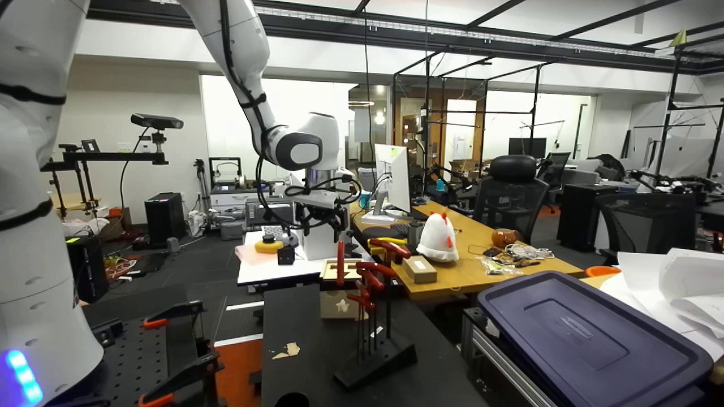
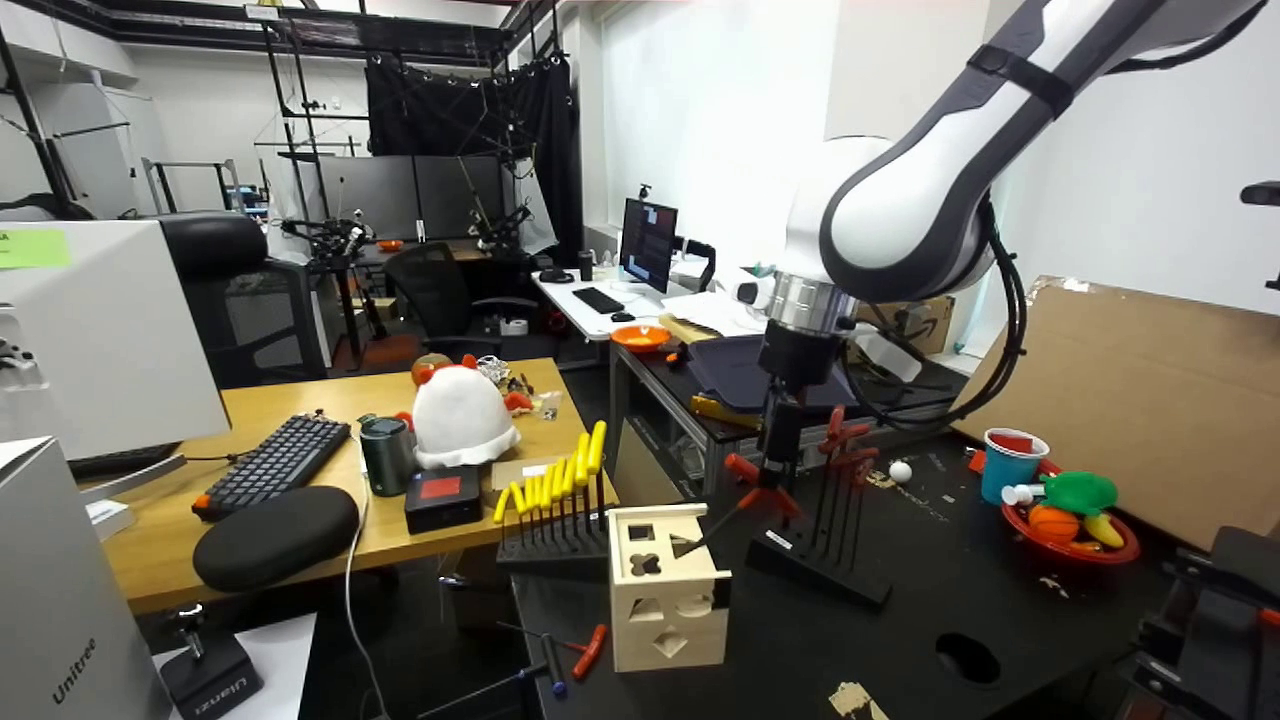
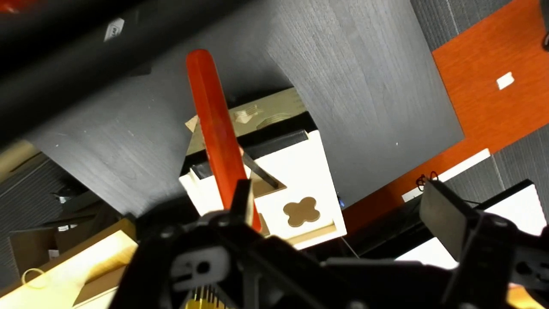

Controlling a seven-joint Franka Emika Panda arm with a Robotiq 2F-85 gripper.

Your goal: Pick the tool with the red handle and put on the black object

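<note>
A tool with a red handle (image 3: 218,128) leans with its dark shaft in the triangular hole of a wooden shape box (image 2: 670,600). The handle also shows in an exterior view (image 1: 340,263), upright in front of the box. The black object, a sloped holder (image 1: 376,362) with several red-handled tools upright in it, stands on the black table near the box; it also shows in an exterior view (image 2: 820,570). My gripper (image 3: 343,210) is wide open with nothing between its fingers. In the wrist view the handle runs behind the left finger; contact cannot be told.
A black holder with yellow-handled tools (image 2: 560,500) stands beside the wooden box. Loose tools (image 2: 590,650) lie at the table edge. A blue cup (image 2: 1010,465), a red bowl (image 2: 1075,555) with toys and a white ball (image 2: 900,471) are on the table.
</note>
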